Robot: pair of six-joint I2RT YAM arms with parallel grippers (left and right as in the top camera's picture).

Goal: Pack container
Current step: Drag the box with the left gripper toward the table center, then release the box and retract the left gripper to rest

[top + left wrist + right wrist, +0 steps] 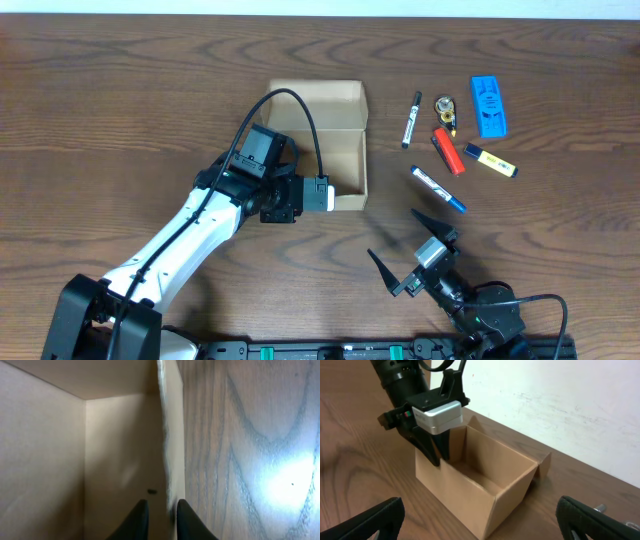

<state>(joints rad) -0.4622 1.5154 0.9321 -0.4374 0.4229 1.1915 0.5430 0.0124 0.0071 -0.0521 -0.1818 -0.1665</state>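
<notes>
Overhead, our left gripper (288,200) sits on the near wall of the small open tan cardboard box (340,150). Our right gripper (391,230) gapes empty. Beyond it lie one black marker (411,120), one red marker (447,150), one blue pen (437,188), one yellow highlighter (490,160), one blue flat block (489,105) and one round dispenser (445,108).

Left wrist: the fingers (137,522) straddle that wall, barely apart. We cannot tell if they pinch. We should lift straight off, not dragging the box.

Right wrist: one box, seemingly empty.

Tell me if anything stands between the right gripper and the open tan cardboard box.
Nothing visible: only bare wooden table separates the right gripper from the tan cardboard box. The left gripper straddles one box wall.
</notes>
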